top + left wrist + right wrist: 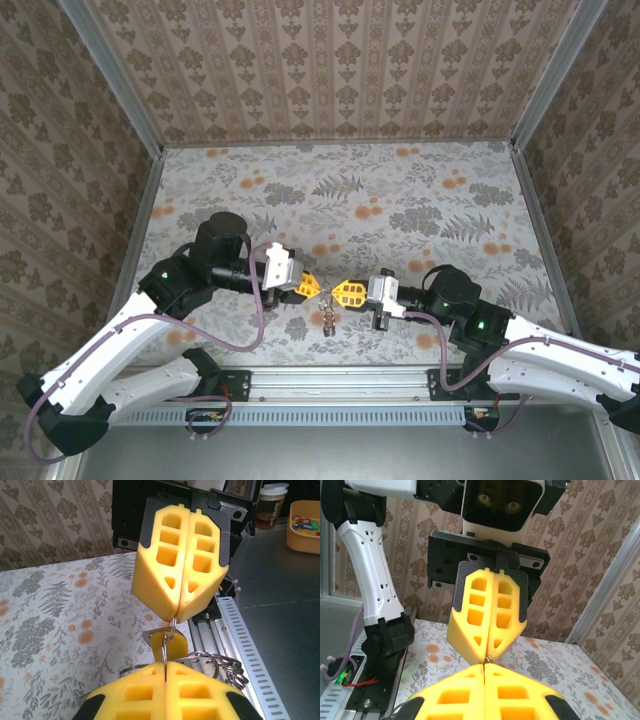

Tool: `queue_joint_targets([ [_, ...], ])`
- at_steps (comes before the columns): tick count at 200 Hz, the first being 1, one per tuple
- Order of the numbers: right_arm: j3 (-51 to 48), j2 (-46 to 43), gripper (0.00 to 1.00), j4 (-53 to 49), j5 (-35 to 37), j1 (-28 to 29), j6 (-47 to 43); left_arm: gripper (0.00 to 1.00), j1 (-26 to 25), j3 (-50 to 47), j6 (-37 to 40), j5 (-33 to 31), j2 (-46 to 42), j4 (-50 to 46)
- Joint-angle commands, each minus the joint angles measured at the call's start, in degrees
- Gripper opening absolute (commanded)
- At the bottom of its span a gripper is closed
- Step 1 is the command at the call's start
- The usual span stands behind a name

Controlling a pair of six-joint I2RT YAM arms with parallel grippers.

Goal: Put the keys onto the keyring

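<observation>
Between the two sets of fingertips, the keyring (pixel 171 630) is showing as a thin wire loop. Its long axis is running straight from the left gripper (pixel 165 666) to the right gripper (pixel 177 618), with one end disappearing into each closed seam. Both pairs of yellow fingers are pressing fully together, each pinching an end of that loop. Just beneath the fingertips, the keys (pixel 330 319) are hanging as a small pale metal cluster, pointing down toward the flowered table (pixel 420 190). Seen from above, they are dangling under the spot where the two grippers are meeting tip to tip.

Beyond the right gripper's fingers and off the table, a yellow bin (pixel 304 537) is holding small coloured pieces (pixel 304 524). A lidded cup (pixel 271 505) is standing beside the bin, and what it is holding cannot be told.

From the left wrist, several silvery rings (pixel 215 662) are bunching just beside that gripper's own fingertips, a detail too small to make out overhead. From the right wrist, a mere sliver of ring is peeking out where the opposing fingertips are meeting.
</observation>
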Motion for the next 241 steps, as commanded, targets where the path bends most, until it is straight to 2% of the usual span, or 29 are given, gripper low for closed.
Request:
queue_joint_targets([
  [1,0.82,-0.47,0.0,1.97,1.71,0.35,-1.38,0.0,0.26,1.8,0.82,2.52,-0.56,-0.11],
  [241,0.49,1.81,0.0,3.57,0.94,-0.79,-1.05,0.0,0.86,1.75,0.56,6.48,-2.49,0.76],
])
